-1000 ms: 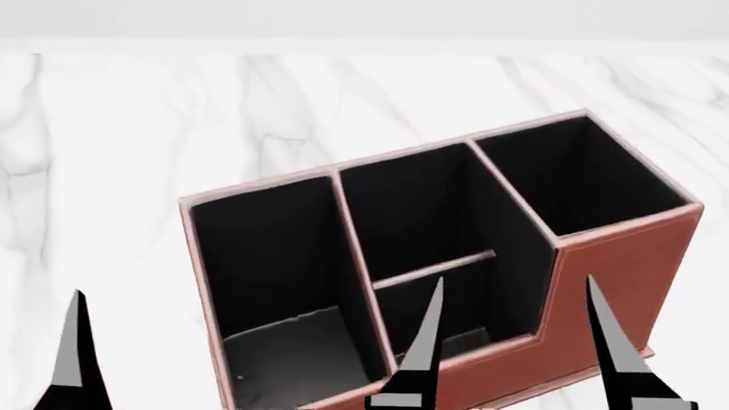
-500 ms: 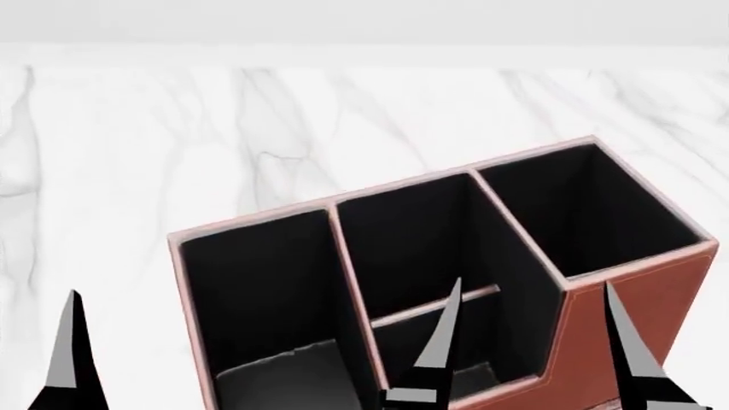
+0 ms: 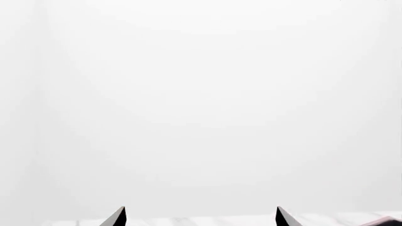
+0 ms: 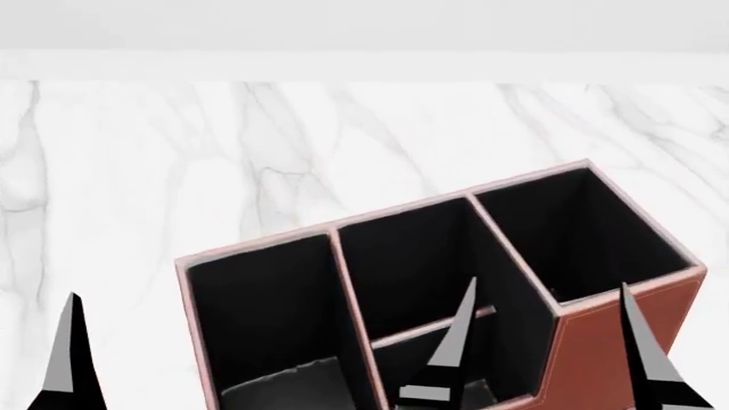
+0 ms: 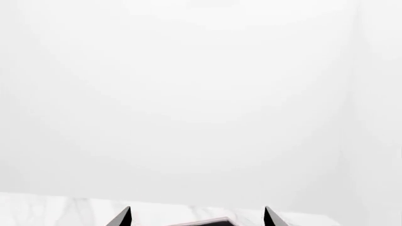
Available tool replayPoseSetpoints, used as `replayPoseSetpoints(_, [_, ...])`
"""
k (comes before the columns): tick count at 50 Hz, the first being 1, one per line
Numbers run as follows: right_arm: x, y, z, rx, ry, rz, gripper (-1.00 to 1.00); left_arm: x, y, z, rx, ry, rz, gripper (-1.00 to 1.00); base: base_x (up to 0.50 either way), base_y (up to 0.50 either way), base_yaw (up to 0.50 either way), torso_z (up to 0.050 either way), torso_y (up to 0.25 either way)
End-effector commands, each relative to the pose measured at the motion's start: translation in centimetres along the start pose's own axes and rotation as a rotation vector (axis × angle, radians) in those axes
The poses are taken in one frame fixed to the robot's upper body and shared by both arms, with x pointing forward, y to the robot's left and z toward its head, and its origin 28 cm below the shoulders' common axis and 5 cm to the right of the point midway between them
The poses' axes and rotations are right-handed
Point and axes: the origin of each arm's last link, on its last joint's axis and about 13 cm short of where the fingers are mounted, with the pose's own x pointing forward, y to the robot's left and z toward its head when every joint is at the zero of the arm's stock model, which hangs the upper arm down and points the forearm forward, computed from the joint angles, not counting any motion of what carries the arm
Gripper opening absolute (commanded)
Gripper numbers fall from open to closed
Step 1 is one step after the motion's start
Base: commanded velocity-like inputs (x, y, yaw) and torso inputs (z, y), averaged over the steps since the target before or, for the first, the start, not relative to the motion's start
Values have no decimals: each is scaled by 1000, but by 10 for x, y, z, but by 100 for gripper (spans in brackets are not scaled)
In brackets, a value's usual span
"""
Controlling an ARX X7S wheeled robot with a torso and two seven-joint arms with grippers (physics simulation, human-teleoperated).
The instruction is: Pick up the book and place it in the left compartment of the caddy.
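The book is in no view, so the search step is judged in hand: both the left gripper and right gripper hold their fingers apart and empty, the caddy's left compartment vacant; next, locate the book.

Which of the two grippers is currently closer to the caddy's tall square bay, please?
Right. The right gripper straddles the square bay's front corner in the head view; the left gripper's visible fingertip sits off beyond the caddy's opposite end.

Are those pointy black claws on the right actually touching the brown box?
Cannot tell. In the head view the right gripper overlaps the caddy, but that could be height alone; the right wrist view shows only fingertips, blank wall and a little of the tabletop and caddy.
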Motion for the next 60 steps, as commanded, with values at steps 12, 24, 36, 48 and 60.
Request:
replayPoseSetpoints(12, [0,-2,1,-3,-1,-11,100,-1,-1,0,4,-5,-11,100,0,0,0,50,-12])
replayPoseSetpoints(24, [0,-4,3,-4,-4,-19,100,0,0,1,-2,-10,-9,100,0,0,0,50,-86])
replayPoseSetpoints(36, [-1,-5,4,-6,-5,-27,100,-4,1,-6,-14,-17,-7,100,0,0,0,50,-90])
replayPoseSetpoints(48, [-1,-7,6,-6,-9,-36,100,-4,1,-7,-15,-12,-5,100,0,0,0,50,-90])
replayPoseSetpoints(60, [1,-14,15,-3,-14,-97,100,-2,4,-8,-26,26,48,100,0,0,0,16,-30])
